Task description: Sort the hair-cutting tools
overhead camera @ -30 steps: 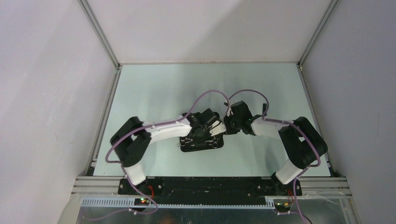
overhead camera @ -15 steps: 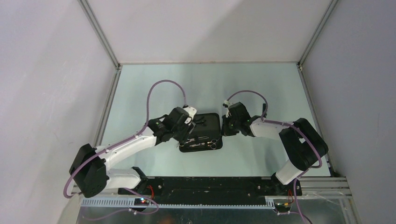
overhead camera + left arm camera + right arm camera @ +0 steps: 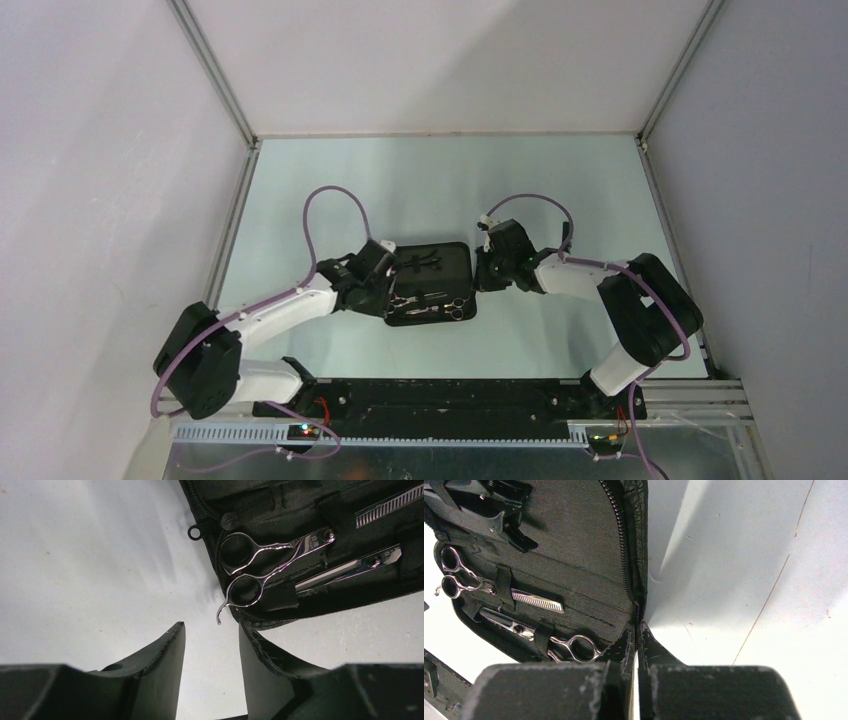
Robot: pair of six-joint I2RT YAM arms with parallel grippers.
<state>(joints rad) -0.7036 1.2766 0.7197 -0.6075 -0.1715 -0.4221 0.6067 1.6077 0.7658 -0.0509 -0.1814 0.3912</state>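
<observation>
An open black zip case [image 3: 447, 266] lies on the table with the hair-cutting tools strapped inside. Two silver scissors lie in its near half [image 3: 430, 304]; thin black clips [image 3: 425, 262] sit in the far half. In the left wrist view, one pair of scissors [image 3: 242, 565] shows its ring handles at the case's [image 3: 280, 505] corner, the other pair [image 3: 350, 567] beside it. My left gripper [image 3: 210, 630] is open and empty, just short of those handles; it also shows in the top view [image 3: 384, 292]. My right gripper [image 3: 637, 630] is shut on the case's zip edge [image 3: 626, 555]. No comb shows.
The table [image 3: 330, 190] is pale green with grey walls on three sides and a metal rail [image 3: 450, 385] along the near edge. In the right wrist view, both scissors [image 3: 459, 577] [image 3: 569, 647] and the clips [image 3: 499, 495] sit under elastic straps.
My left arm has pulled back from over the case to its left side and stayed low near the scissor handles. The right gripper has stayed on the case's edge.
</observation>
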